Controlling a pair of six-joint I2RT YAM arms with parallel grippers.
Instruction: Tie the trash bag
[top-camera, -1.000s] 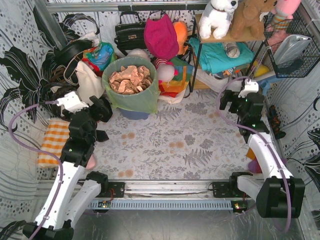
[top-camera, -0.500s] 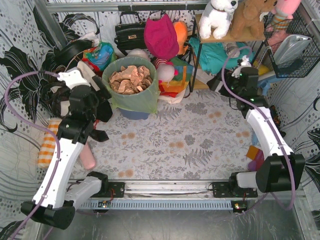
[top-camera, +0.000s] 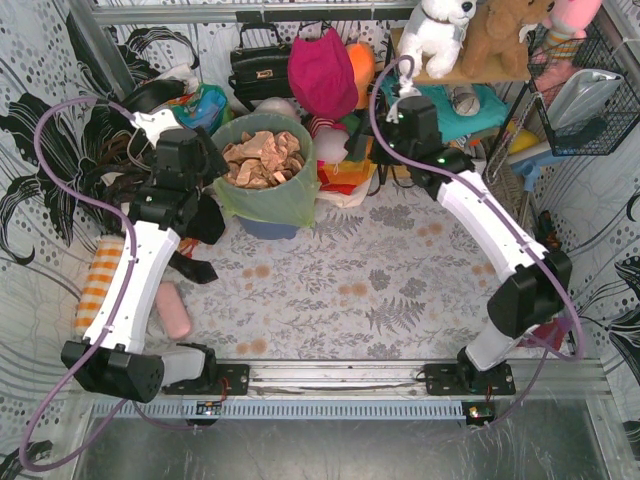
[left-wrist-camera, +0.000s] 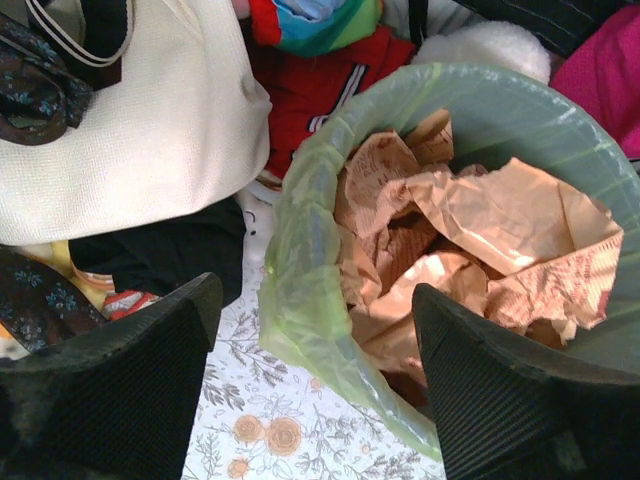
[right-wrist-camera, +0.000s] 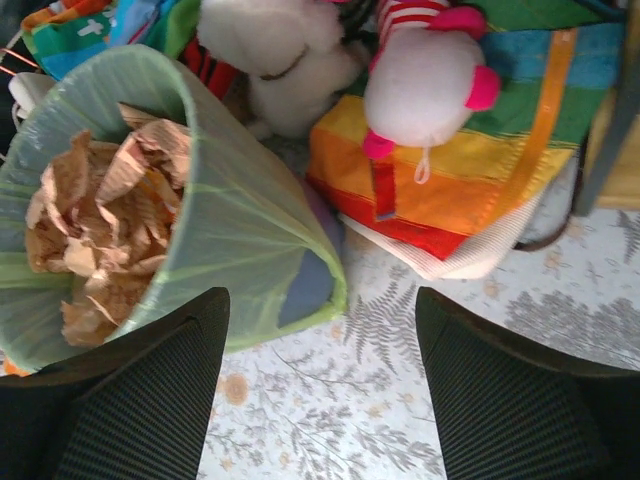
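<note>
The trash bag (top-camera: 262, 160) stands upright at the far side of the table (top-camera: 400, 280), left of centre. Its long axis is vertical and its mouth opens straight up. It lines a blue-grey bin (right-wrist-camera: 305, 285), and its rim is folded out over the bin's lip. The plastic is thin, translucent lime green, wrinkled along the rolled edge, and the bag is filled nearly to the top with crumpled tan paper scraps. The left fingers (left-wrist-camera: 130, 370) are spread wide apart above the bag's left rim and hold nothing; whether they touch the plastic cannot be told. The right fingers (right-wrist-camera: 130, 380) are also spread apart and empty, poised over the floral table cover on the bag's right side, near it but not on it. Clutter crowds the bag on three sides. A cream tote bag (left-wrist-camera: 130, 130) presses close on the left, with dark straps beside it. A white plush toy (right-wrist-camera: 280, 40) and a pink-and-white plush toy (right-wrist-camera: 425, 80) sit just behind and to the right, on a rainbow-striped cloth (right-wrist-camera: 480, 170) that reaches almost to the bin's base. A black handbag (top-camera: 258, 65) and a magenta bag (top-camera: 322, 72) hang at the back wall behind the bag.
</note>
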